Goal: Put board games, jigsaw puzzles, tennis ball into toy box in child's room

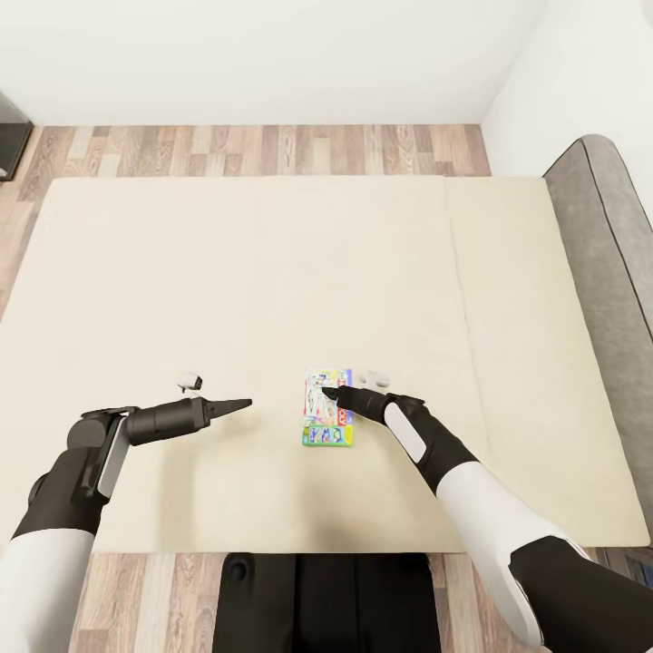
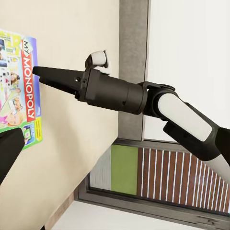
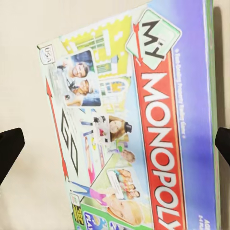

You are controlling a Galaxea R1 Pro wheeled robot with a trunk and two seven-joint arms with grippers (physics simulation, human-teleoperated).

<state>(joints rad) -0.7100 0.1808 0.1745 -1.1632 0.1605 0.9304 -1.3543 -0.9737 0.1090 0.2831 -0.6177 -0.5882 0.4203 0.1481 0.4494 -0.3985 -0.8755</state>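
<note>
One board game, a flat box with a white, green and blue "My Monopoly" cover, lies flat on the bed near its front edge. My right gripper hovers over the box's far end, open. In the right wrist view the box spans the space between the two spread fingertips. From the left wrist camera the same box shows with the right gripper's fingers above it. My left gripper is open, a short way left of the box, pointing toward it and holding nothing.
The cream mattress stretches wide and bare around the box. A grey padded headboard borders the bed on the right. Wood-plank floor and a white wall lie beyond the far edge. A dark object stands at the far left.
</note>
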